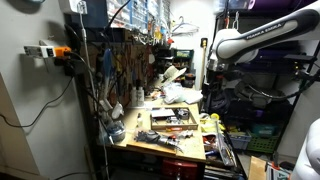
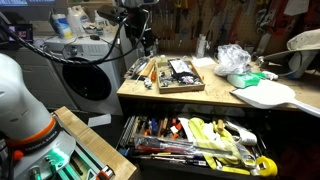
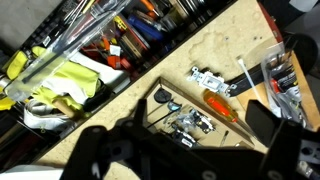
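Note:
My gripper (image 3: 190, 142) hangs open and empty above a wooden workbench (image 3: 120, 125). Its dark fingers frame the bottom and right of the wrist view. Right below it lie an orange-handled screwdriver (image 3: 214, 103), a small cluster of metal parts (image 3: 190, 122), a black disc (image 3: 162, 96) and a white part (image 3: 209, 80). The gripper touches none of them. In an exterior view the gripper (image 2: 144, 38) hovers over the bench's left end, above a tray of tools (image 2: 172, 73). The white arm (image 1: 262, 33) reaches in from the left.
An open drawer (image 2: 190, 145) full of tools and yellow-green gloves (image 3: 70, 78) juts out under the bench. A crumpled plastic bag (image 2: 232, 58) and a white guitar-shaped board (image 2: 270, 95) lie on the bench. A washing machine (image 2: 85, 75) stands beside it. Tools hang on the back wall (image 1: 120, 60).

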### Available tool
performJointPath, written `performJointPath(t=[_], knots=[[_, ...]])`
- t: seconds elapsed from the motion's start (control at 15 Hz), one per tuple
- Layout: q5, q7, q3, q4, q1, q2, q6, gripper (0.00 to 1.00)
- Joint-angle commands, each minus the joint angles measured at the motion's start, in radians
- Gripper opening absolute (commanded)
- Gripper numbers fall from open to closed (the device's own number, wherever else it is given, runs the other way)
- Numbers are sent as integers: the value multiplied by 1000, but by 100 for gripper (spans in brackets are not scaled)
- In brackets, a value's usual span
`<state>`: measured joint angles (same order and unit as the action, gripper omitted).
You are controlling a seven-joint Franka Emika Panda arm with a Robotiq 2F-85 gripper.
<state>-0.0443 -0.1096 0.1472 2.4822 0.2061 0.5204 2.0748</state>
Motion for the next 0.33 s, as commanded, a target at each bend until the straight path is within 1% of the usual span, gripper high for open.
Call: performJointPath(t=[0.0, 0.27], knots=[[-7, 6, 10, -7, -13, 14, -18, 100], [-7, 6, 10, -7, -14, 18, -24, 100]])
